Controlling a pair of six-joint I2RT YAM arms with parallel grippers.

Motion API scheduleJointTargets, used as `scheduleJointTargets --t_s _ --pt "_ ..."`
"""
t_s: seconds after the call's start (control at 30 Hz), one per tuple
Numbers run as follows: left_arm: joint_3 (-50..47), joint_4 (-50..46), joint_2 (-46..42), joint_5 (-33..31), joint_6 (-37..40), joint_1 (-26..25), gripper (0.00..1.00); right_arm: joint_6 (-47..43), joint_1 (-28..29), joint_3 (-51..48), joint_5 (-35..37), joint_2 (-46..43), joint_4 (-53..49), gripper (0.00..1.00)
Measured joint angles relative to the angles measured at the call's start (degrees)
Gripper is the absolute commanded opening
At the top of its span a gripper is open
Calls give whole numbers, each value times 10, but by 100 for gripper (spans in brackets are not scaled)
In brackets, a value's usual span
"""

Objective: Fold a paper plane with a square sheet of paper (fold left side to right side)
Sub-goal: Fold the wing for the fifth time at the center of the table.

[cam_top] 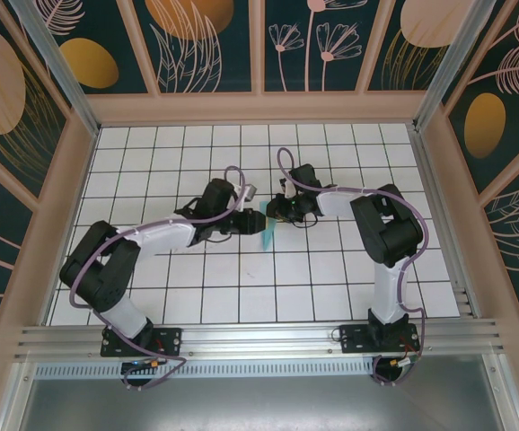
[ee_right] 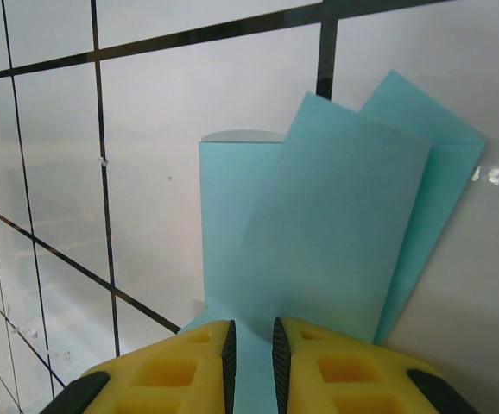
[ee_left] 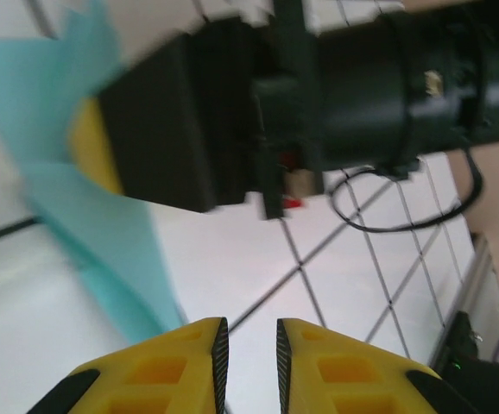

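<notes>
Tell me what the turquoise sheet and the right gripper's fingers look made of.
Sheet: thin matte paper, judging by its crisp edges and overlapping layers. Right gripper fingers: likely moulded yellow plastic, with dark ribbed inner pads, possibly rubber.

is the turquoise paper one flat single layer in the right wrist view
No, the paper shows several overlapping folded layers fanned out just beyond the right gripper.

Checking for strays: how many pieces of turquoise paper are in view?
1: the folded sheet at mid-table, one end under the right gripper's open fingers. More may be hidden beneath it.
</notes>
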Motion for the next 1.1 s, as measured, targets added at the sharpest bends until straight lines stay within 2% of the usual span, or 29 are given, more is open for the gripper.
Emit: scheduleJointTargets --t_s 0.1,0.3,0.73,1.1 --pt "3 17 35 12 -7 -18 24 0 0 0 1 0 0 23" --pt "9 15 93 10 -9 -21 24 0 0 0 1 0 0 23" --pt "23 -8 128 -20 -1 -36 22 -1 3 7 6 0 -11 23" --pt "35 -38 131 -54 18 -46 15 -6 1 24 8 8 -33 24"
